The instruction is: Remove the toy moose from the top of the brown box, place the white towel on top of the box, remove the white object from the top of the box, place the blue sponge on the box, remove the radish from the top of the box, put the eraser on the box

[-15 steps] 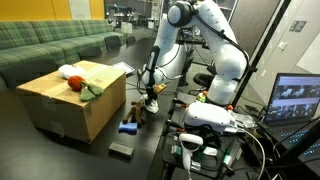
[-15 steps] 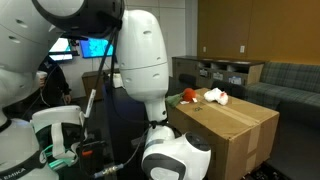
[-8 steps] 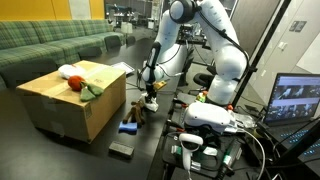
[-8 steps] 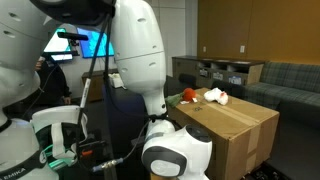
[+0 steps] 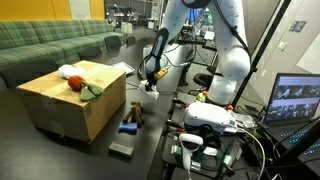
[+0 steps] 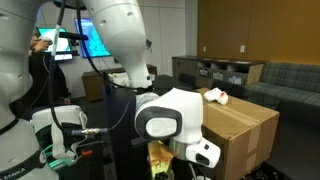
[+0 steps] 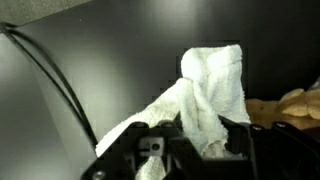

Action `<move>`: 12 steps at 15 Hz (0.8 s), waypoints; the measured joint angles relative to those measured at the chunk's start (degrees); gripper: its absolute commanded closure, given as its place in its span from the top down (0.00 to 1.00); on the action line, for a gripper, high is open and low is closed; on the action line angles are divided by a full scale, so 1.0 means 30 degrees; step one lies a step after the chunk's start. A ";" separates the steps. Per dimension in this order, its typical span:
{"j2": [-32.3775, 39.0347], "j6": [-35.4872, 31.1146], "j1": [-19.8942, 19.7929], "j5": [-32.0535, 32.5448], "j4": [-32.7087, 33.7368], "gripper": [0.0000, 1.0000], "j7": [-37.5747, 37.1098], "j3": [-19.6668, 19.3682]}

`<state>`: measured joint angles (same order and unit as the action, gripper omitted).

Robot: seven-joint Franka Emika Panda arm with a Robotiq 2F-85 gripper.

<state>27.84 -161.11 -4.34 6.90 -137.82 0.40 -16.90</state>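
Observation:
My gripper (image 5: 150, 83) is shut on the white towel (image 5: 152, 89) and holds it in the air, right of the brown box (image 5: 60, 105). In the wrist view the towel (image 7: 215, 80) hangs bunched between the jaws (image 7: 205, 135). A tan shape at the right edge (image 7: 290, 105) looks like the toy moose. The moose (image 5: 136, 112) lies on the dark table top beside the box. A red radish with green leaves (image 5: 76, 83) and a white object (image 5: 66, 70) sit on the box top. The blue sponge (image 5: 128, 127) and the dark eraser (image 5: 121, 149) lie on the table top.
A green sofa (image 5: 50, 45) stands behind the box. The robot base with cables (image 5: 205, 125) and a laptop (image 5: 298, 100) stand to the right. In an exterior view the arm's wrist (image 6: 170, 120) blocks the left part of the box (image 6: 245, 125); the white object (image 6: 215, 96) shows there.
The gripper has risen from low beside the moose, carrying the white towel up with it. The arm's upper links have swung. The things on the box have not moved.

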 measured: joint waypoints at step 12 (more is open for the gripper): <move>-0.6077 0.2454 0.4978 0.6186 0.1816 0.12 -0.9860 0.0633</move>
<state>9.61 -153.75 10.59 25.46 -132.37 -29.18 -15.00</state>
